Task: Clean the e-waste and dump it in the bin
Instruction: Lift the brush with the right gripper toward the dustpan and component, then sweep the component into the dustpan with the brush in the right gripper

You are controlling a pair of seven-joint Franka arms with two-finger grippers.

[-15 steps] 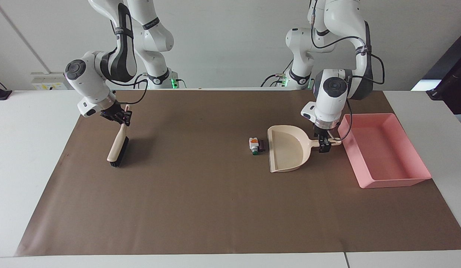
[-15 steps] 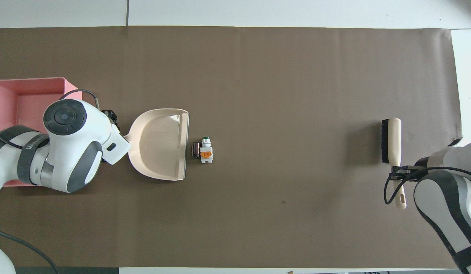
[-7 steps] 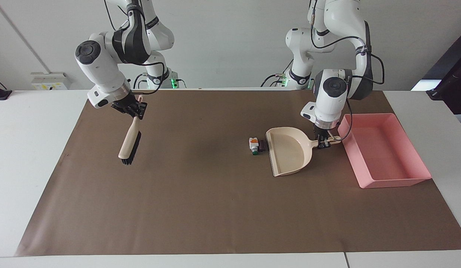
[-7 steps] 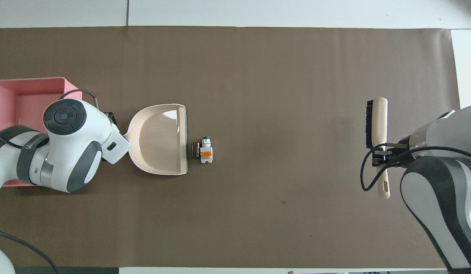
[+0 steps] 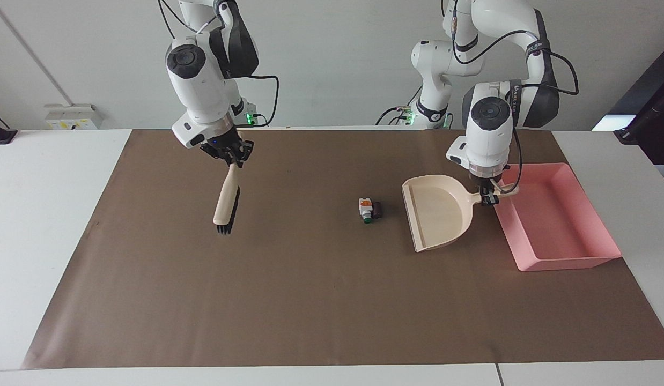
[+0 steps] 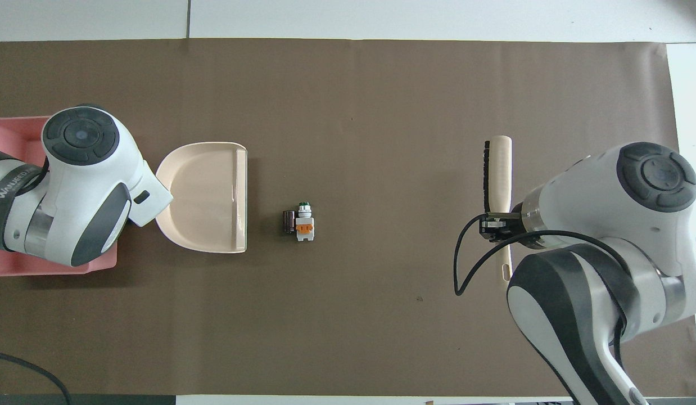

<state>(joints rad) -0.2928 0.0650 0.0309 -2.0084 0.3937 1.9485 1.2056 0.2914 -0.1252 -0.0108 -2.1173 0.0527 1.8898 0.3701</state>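
Open mat (image 5: 310, 279) lay between my brush (image 5: 226, 202) and the e-waste (image 5: 369, 209). The dustpan (image 5: 438, 217) (lifted) hung beside the bin (image 5: 557, 257).

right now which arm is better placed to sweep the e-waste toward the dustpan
Right: its pincer holds the brush in the air. The left pincer grips the dustpan beside the e-waste.

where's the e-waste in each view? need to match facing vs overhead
Facing view: the e-waste lies on the brown mat near the picture's middle, beside the open mouth of the dustpan.
Overhead view: the e-waste lies just below the picture's middle, again off the dustpan's mouth.
Shared landmark: the pink bin, at the left arm's end of the table.
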